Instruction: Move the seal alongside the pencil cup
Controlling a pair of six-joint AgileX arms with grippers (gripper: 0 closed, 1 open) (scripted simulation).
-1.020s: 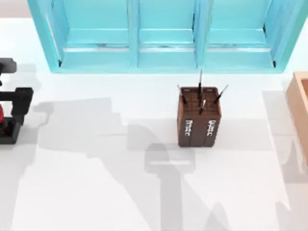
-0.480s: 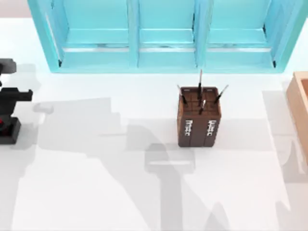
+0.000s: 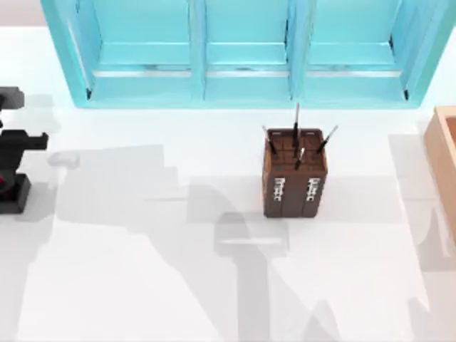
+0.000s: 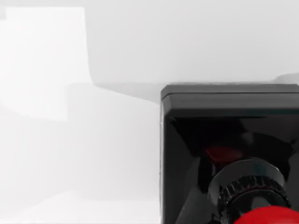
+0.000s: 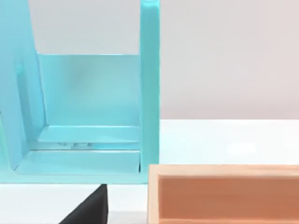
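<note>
Seal [image 4: 224,154] under left gripper [image 3: 13,153] at table's left edge; grip state unclear

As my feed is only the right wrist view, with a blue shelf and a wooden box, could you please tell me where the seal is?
Observer: The seal stands at the table's far left edge, with the left gripper right at it.
Operator: Thank you. And the pencil cup?
Observer: The pencil cup stands right of centre, well apart from the seal.
Operator: Is the seal upright?
Observer: Yes. The left wrist view shows its red knob above the black base.
</note>
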